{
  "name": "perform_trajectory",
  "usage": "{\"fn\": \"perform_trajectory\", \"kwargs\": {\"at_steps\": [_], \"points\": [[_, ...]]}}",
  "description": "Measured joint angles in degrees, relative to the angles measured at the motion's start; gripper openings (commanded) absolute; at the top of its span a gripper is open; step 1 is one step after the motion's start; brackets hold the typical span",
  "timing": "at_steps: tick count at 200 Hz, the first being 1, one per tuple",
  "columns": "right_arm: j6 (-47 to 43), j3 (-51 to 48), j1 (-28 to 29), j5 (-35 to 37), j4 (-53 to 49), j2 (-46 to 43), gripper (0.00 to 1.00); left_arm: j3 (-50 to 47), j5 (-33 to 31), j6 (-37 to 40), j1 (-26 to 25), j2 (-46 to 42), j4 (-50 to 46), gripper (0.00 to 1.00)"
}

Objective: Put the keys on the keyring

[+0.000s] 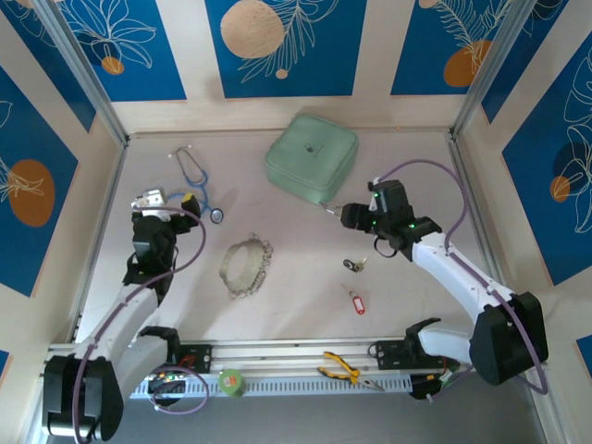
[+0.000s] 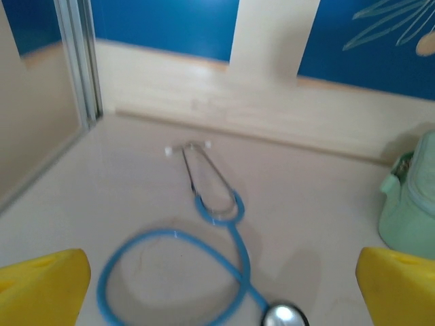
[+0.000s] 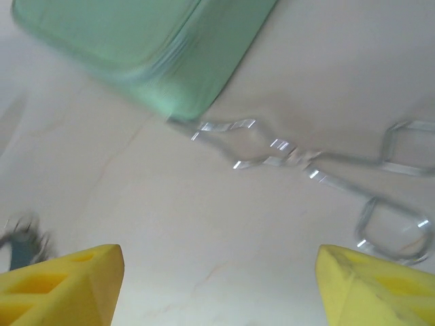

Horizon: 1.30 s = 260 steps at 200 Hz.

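Note:
The keyring (image 1: 245, 265), a wire loop strung with small metal pieces, lies left of the table's middle. A small bunch of dark-headed keys (image 1: 354, 265) lies to its right, and the red-tagged key (image 1: 357, 301) a little nearer. My left gripper (image 1: 170, 198) (image 2: 221, 292) is open over the stethoscope (image 2: 204, 258), up and left of the keyring. My right gripper (image 1: 343, 215) (image 3: 221, 285) is open with bare table between its fingers, just beyond the keys. A dark blurred shape (image 3: 24, 238) at the left edge of the right wrist view may be those keys.
A green zip case (image 1: 312, 157) (image 3: 136, 41) (image 2: 411, 204) sits at the back middle, with thin metal tongs (image 3: 299, 156) beside it ahead of my right gripper. The blue stethoscope (image 1: 196, 180) lies back left. Yellow-handled pliers (image 1: 344, 370) and a green tape roll (image 1: 231, 381) rest on the near rail.

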Motion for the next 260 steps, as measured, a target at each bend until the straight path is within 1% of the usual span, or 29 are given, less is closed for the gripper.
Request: {"fn": "perform_trajectory", "kwargs": {"at_steps": [12,24,59,89,101,124,156,176,201,230,260], "points": [[0.6,0.9,3.0,-1.2,-2.6,0.4,0.74,1.5,0.0,-2.6,-1.2,-1.0,-6.0,1.0],[0.9,2.1,5.6,-2.4,-4.7,1.5,0.74,1.7,-0.2,-5.0,-3.3,-2.3,-9.8,1.0],[1.3,5.0,12.1,-4.9,-8.0,6.4,0.74,2.2,-1.4,-11.9,-13.6,-3.5,-21.7,1.0],[1.4,5.9,14.7,-6.1,-8.7,10.5,0.74,3.9,-3.1,-19.7,-20.9,-2.5,-33.1,1.0],[1.7,6.0,14.8,-6.3,-8.7,11.7,0.74,4.4,-3.5,-23.5,-22.8,-2.5,-37.6,0.97],[2.1,6.3,14.8,-6.4,-8.7,13.1,0.74,4.0,-3.2,-30.7,-25.5,-2.9,-44.2,0.82],[2.2,7.5,14.8,-6.7,-7.7,14.6,0.74,1.0,-1.2,-39.5,-30.3,-3.8,-48.9,0.74],[2.4,7.6,14.8,-7.0,-7.3,15.0,0.74,-1.0,0.9,-42.7,-32.0,-3.8,-49.8,0.7],[2.6,7.5,14.8,-7.3,-7.3,15.0,0.74,-1.8,4.2,-44.1,-32.8,-2.7,-49.8,0.63],[2.8,7.5,14.8,-7.4,-7.2,15.0,0.74,-2.6,7.7,-44.5,-33.3,-0.9,-47.9,0.45],[3.1,7.5,14.8,-7.4,-7.1,15.0,0.74,-4.0,9.8,-44.5,-33.4,-0.4,-46.3,0.35]]}}
